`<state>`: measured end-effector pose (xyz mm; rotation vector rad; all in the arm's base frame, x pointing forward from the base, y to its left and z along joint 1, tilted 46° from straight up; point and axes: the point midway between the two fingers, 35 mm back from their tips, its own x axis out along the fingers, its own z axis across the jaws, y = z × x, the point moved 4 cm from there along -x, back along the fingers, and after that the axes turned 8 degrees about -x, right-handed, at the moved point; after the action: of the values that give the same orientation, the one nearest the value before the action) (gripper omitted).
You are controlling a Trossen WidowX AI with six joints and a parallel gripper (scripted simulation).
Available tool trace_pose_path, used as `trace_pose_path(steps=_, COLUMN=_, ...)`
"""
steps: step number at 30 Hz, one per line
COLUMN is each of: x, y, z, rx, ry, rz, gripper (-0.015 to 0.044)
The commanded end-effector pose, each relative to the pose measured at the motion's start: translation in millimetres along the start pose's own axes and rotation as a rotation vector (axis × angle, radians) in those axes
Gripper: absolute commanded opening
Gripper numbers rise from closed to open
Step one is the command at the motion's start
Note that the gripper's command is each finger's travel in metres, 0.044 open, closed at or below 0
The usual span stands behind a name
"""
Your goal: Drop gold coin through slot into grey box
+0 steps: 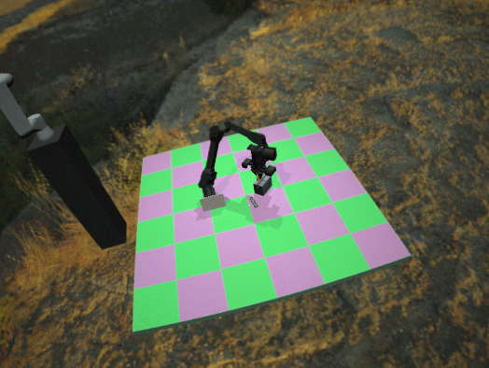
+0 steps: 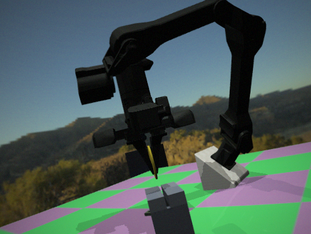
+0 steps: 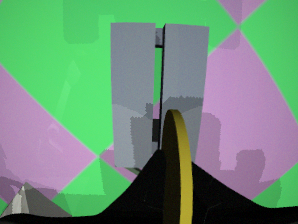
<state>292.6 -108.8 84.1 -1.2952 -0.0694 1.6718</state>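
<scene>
Outdoors, a checkered mat (image 1: 299,276) is lying on rocky ground, with a dark pillar (image 1: 75,187) standing off its edge. Arching from its grey base (image 2: 214,177), the arm (image 2: 237,77) is hanging the gripper (image 2: 152,161) above the box (image 2: 169,208). Its fingers are pinching the coin (image 2: 150,158) edge-on, just over the slot (image 3: 160,90) and clear of the lid. Nearby, the holder (image 1: 254,202) is sitting bare.

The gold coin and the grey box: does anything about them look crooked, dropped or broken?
Nothing stands out. The gripper holds the gold coin on edge just above the grey box, roughly in line with its slot. The box stands upright and undamaged.
</scene>
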Motion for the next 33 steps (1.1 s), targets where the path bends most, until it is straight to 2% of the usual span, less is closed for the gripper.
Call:
trace_pose_path(steps=1, x=-3, y=-10, z=0, rx=-0.002, ry=0.009, rz=-0.006, gripper=0.0000)
trace_pose_path(steps=7, x=-2, y=-22, z=2, rx=-0.002, ry=0.007, rz=-0.008, gripper=0.0000)
trace_pose_path(steps=33, x=-2, y=-22, z=1, rx=-0.002, ry=-0.006, rz=-0.002, gripper=0.0000)
